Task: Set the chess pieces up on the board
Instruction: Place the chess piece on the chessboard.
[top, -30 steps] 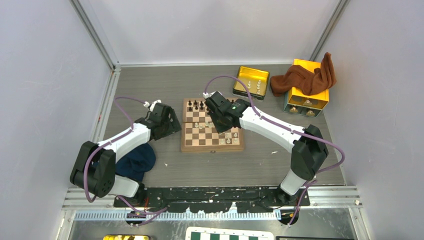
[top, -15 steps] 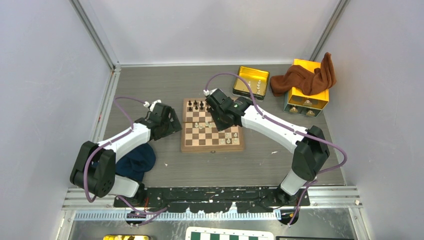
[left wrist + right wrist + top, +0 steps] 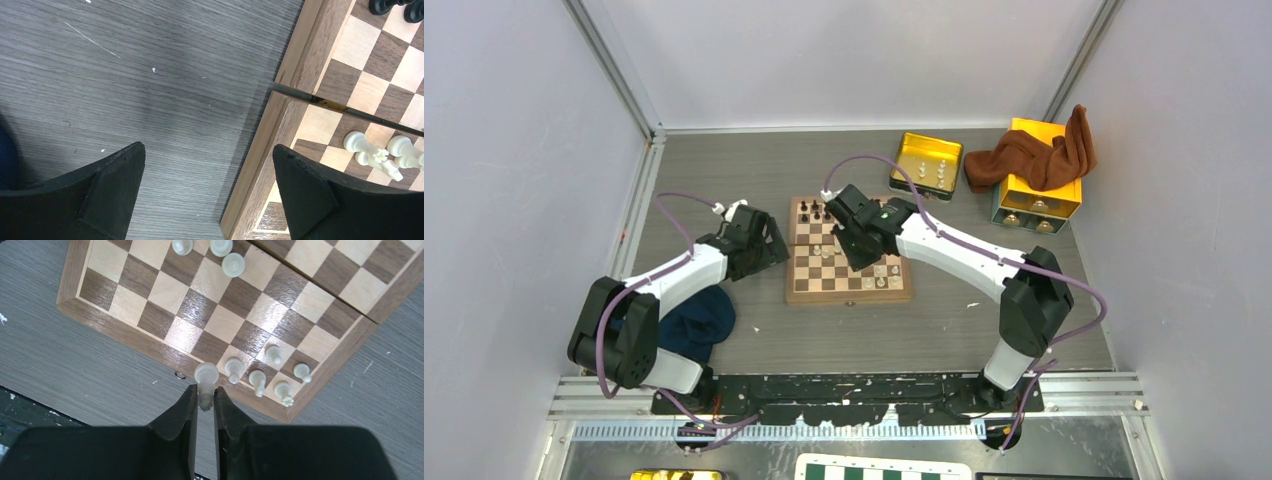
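Setup partly done. Right pincer (image 3: 205,394), narrow, grips a cream piece (image 3: 205,374) over the board (image 3: 849,296) on the desk (image 3: 724,170). Dark pieces (image 3: 816,211) stand at its 11 o'clock corner, cream pieces (image 3: 884,278) at 5 o'clock; more wait in the yellow tin (image 3: 904,165) at 1 o'clock. Left pincer (image 3: 207,150) gapes empty at 9 o'clock.

Robotics lab test cell. Evidence: plain white enclosure walls (image 3: 524,150); aluminium frame profiles (image 3: 614,65) at corners; grey wood-grain table (image 3: 754,165); robot arm pair (image 3: 964,255) bolted to black mounting plate (image 3: 844,387) at near edge.
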{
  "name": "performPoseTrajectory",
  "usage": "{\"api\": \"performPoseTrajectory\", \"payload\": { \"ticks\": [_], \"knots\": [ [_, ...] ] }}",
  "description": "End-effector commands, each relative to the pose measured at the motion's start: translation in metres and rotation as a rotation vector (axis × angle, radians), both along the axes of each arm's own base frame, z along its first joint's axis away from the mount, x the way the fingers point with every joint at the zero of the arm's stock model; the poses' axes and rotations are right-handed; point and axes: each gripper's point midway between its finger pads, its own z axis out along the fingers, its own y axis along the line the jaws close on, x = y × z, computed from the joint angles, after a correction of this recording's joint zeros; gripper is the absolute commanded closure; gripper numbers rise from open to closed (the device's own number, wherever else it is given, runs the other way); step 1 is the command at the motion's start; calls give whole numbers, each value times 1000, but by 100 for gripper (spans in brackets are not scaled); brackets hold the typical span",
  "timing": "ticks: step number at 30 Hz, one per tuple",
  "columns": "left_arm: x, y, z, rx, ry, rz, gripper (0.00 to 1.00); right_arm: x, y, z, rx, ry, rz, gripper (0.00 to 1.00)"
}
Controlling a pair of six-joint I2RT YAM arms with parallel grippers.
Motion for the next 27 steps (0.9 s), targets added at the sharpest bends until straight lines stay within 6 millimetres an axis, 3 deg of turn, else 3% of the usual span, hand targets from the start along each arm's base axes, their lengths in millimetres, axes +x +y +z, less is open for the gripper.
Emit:
{"api": "performPoseTrajectory", "payload": {
  "ticks": [1,27],
  "knots": [
    [17,0,16,-13,-67,27,0,-1,23,7,59,-10,41,97],
    [15,2,12,-3,-60,25,0,-2,40,-36,16,25,79,97]
  ]
}}
